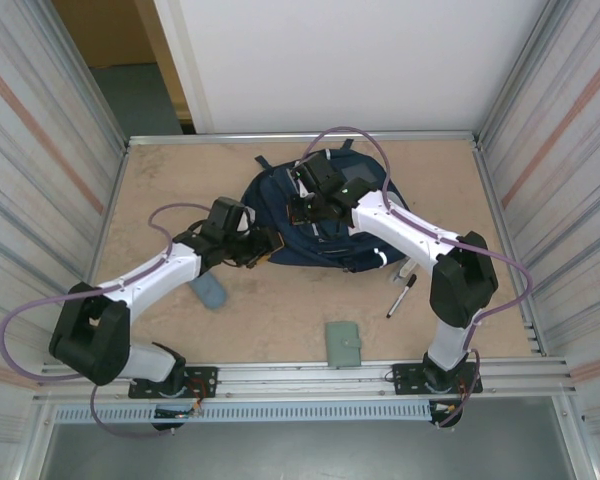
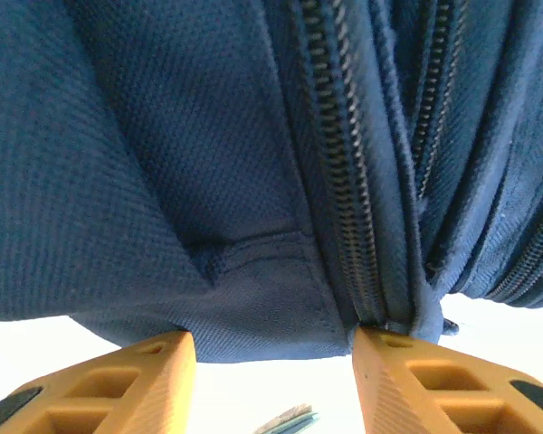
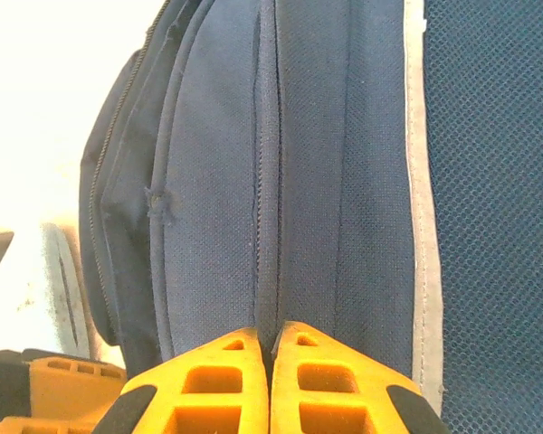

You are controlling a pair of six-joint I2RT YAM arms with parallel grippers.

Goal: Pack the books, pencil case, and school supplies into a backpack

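Close to the table's (image 1: 280, 320) near edge lies the grey-green square booklet (image 1: 344, 344). Just beyond it are the black marker pen (image 1: 401, 296) toward the right edge and the soft slate-blue pencil case (image 1: 209, 291) toward the left. The left gripper (image 2: 271, 348), jaws half apart, is at a hemmed fold of the backpack (image 1: 270, 195), which is navy woven fabric with toothed zips, lying mid-table toward the far edge. The right gripper (image 3: 271, 334), jaws pressed together, meets a piped seam on it.

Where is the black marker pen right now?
In the top view, the black marker pen lies on the table's right side, close to the backpack's near edge, beyond and right of the grey-green booklet.
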